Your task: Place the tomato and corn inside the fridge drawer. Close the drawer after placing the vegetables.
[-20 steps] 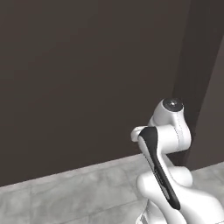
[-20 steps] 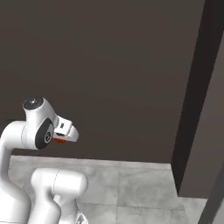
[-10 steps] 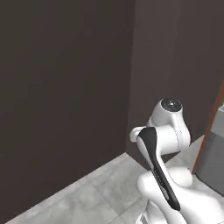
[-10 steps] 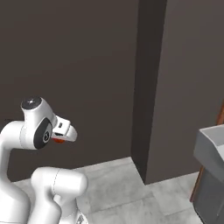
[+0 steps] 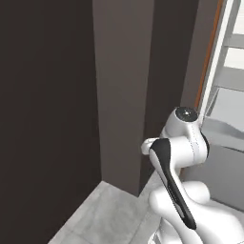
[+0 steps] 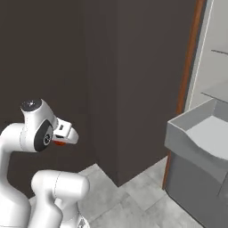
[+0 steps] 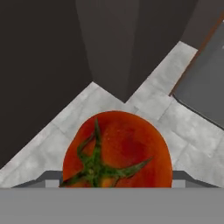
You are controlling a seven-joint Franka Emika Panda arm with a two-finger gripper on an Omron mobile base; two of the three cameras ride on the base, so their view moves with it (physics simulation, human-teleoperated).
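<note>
1 item in hand: gripper (image 6: 61, 140) is clamped on the tomato (image 7: 116, 151). Hand view has the tomato right up against the camera, green stem star facing the lens, red-orange skin glossy. The finger tips themselves are hidden behind it, so the grasp is read from the tomato sitting between the jaws, well above the floor (image 7: 65, 127). Right base view confirms: a sliver of red tomato (image 6: 59, 143) pokes out under the white hand.

Arm (image 5: 178, 157) is folded up tight over the base, hand tucked close to the body and pointing down at grey floor tiles (image 6: 133, 196).

Fridge drawer (image 6: 176, 136) stands pulled out to the right of the arm, top open, and the part of its inside that shows is bare light grey. Tomato is well apart from it, off to its left, not over it. Same drawer shows at the right edge of the left base view (image 5: 224, 131), behind the arm's elbow.

2 flat grey shelves (image 5: 231, 78) sit above the drawer inside the fridge. An orange-brown strip (image 6: 188, 67) runs up the fridge edge. Dark cabinet panels (image 5: 121, 86) cover what lies left of that, with 1 corner jutting out toward the robot.
</note>
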